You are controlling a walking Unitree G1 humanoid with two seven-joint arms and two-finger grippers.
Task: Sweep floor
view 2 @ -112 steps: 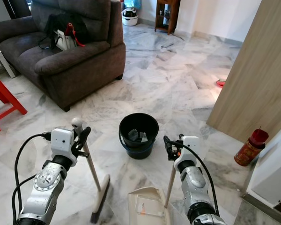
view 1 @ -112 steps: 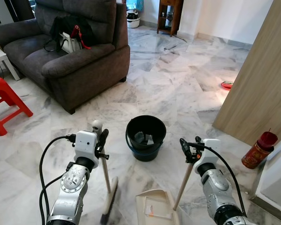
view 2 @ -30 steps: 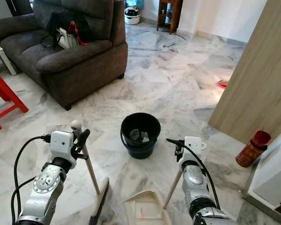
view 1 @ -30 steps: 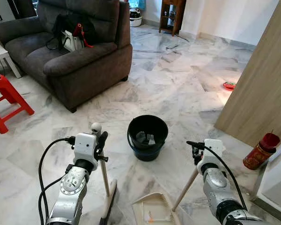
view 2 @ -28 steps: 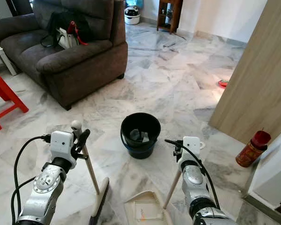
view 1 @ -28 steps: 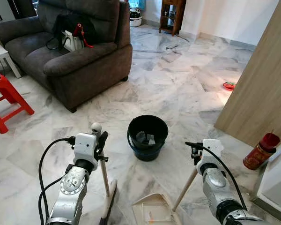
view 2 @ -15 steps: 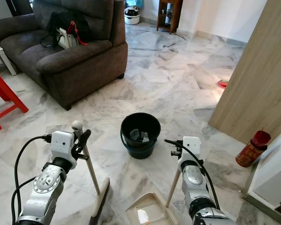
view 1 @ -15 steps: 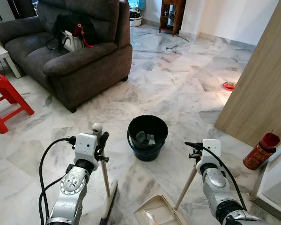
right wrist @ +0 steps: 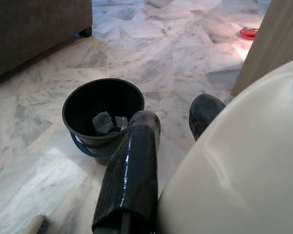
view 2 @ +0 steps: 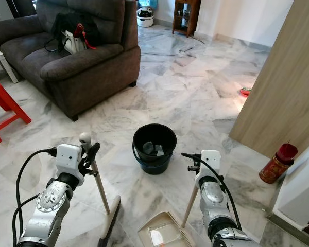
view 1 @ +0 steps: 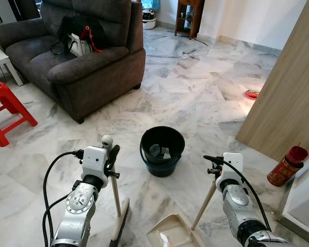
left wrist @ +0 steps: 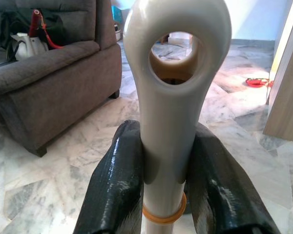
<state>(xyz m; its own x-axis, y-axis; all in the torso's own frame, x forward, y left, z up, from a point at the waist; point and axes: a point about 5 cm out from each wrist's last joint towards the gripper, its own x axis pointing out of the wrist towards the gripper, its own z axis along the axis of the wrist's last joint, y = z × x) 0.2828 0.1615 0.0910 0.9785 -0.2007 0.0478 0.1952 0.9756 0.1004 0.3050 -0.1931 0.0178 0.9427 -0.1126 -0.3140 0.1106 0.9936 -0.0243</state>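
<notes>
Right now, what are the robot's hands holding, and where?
Left gripper clamps the broom near its handle top. Right gripper holds the dustpan by its handle's upper end.

The bucket [view 1: 162, 150] stands ahead between broom [view 1: 117, 206] at left and dustpan [view 1: 173, 234] at right, sofa [view 1: 77, 56] beyond.

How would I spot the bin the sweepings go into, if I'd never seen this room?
Start at the grey sofa and look to the marble floor in front of it. There, ahead of the two arms, stands a round black bucket with scraps inside. Unlike the flat beige dustpan, it is dark, deep and upright.
</notes>
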